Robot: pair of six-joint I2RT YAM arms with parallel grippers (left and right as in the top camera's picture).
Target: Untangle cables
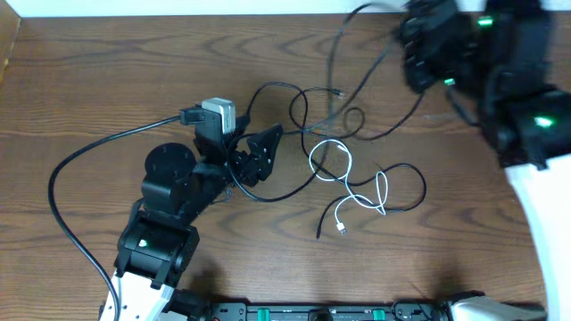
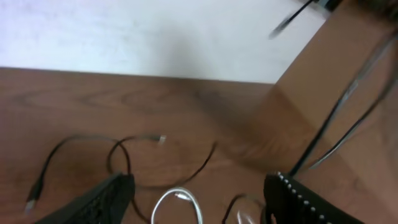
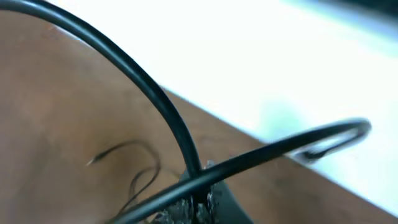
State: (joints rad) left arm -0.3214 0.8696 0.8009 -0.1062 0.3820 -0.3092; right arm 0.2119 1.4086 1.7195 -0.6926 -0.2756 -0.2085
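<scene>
Left tool [image 1: 260, 153]: centre left of overhead frame, raised well above tabletop [image 1: 107, 80], at left edge of the tangle. Spread wide, gripping nothing. Left wrist view confirms it: fingers [image 2: 102, 202] far apart at bottom of frame, with a loop of white cable [image 2: 177, 200] lying on the wood in the gap, untouched.

White cable: centre of overhead frame, flat on tabletop in loose loops, plug end trailing toward lower centre. Black cables [image 1: 308, 94]: thin loops crossing it, spread from centre toward right of centre.

Right tool [image 1: 417, 53]: upper right of overhead frame, blurred, raised above tabletop. Clamped on a black cable [image 3: 155, 102]. In right wrist view, crosses itself right at the fingertips, bottom centre. In overhead view, slants up from the pile toward upper right.
</scene>
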